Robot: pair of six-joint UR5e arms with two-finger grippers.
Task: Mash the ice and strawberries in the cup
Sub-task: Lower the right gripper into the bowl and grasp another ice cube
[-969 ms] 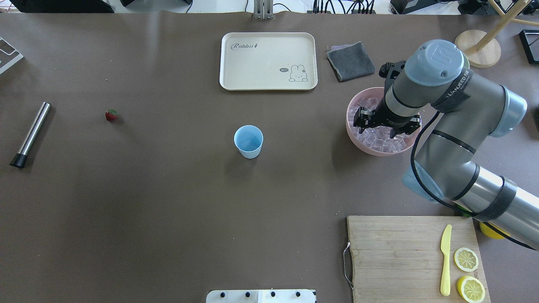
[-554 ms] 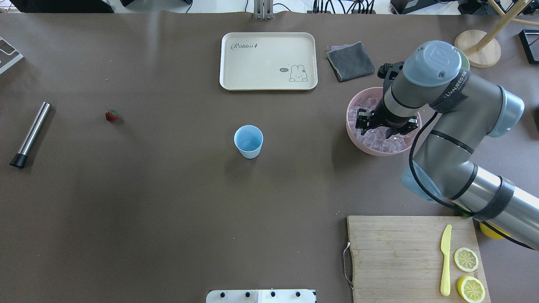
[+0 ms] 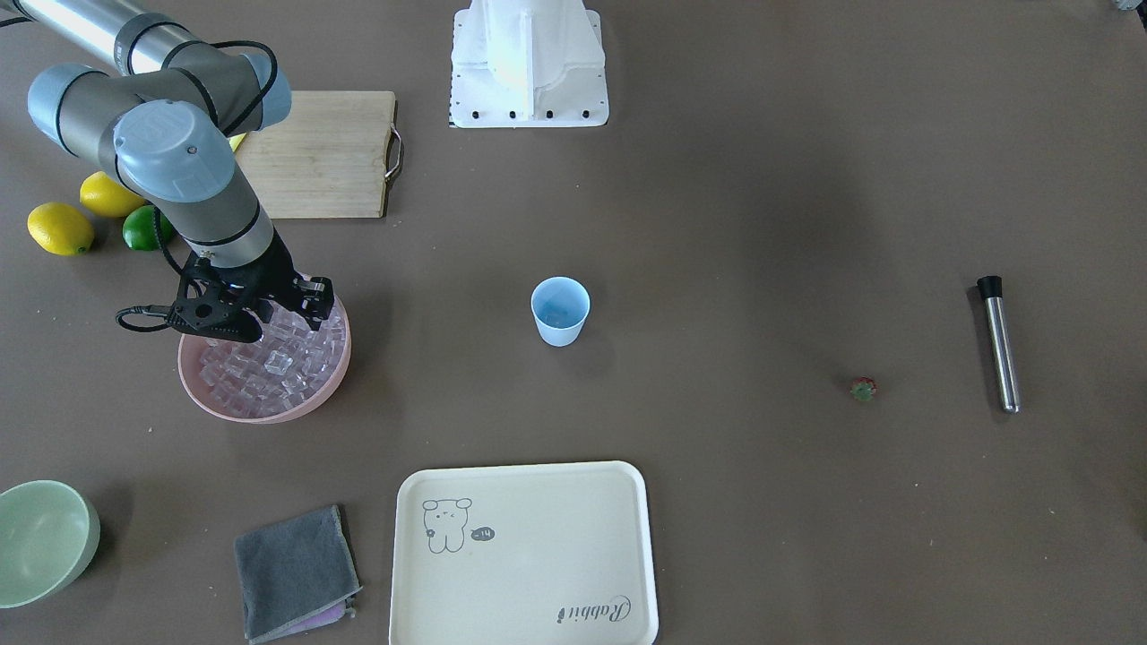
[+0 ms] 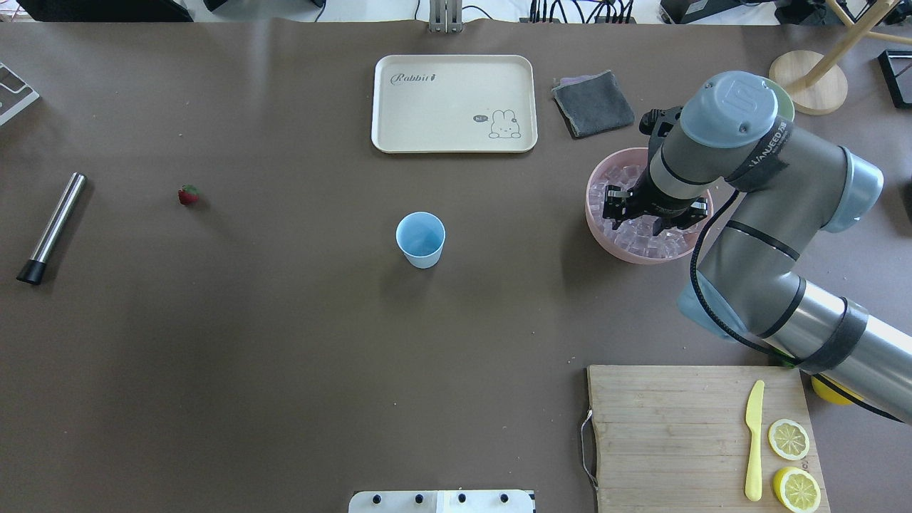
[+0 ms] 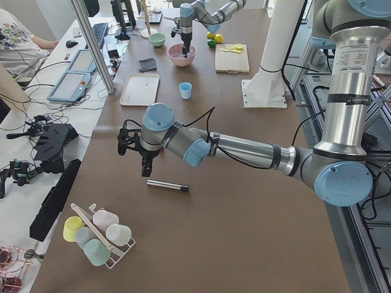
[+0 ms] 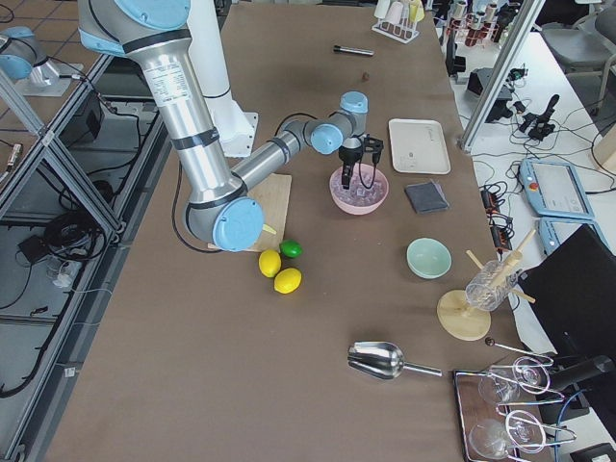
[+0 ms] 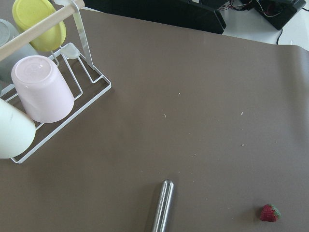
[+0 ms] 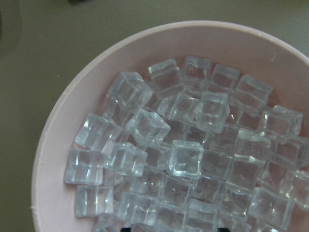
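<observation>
The ice [image 8: 186, 157] is a heap of clear cubes in a pink bowl [image 4: 595, 228] at the table's right, also in the front view [image 3: 278, 363]. My right gripper [image 4: 652, 214] hangs just over the ice, pointing down; its jaws look open and empty. The light-blue cup [image 4: 420, 239] stands upright mid-table, apart from both arms. The small red strawberry [image 4: 188, 194] lies far left, also in the left wrist view [image 7: 269, 212]. My left gripper [image 5: 145, 171] shows only in the exterior left view, above a steel muddler [image 4: 51, 228]; it is open.
A cream tray [image 4: 453, 103] and a grey cloth [image 4: 593, 105] lie at the back. A wooden board [image 4: 662, 427] with a yellow knife [image 4: 754, 438] and lemon halves [image 4: 788, 439] sits front right. Lemons [image 3: 58, 227], a lime [image 3: 143, 228] and a green bowl [image 3: 40, 537] are nearby.
My right gripper has sunk a little lower toward the ice in the pink bowl. Cup, strawberry and muddler have not moved.
</observation>
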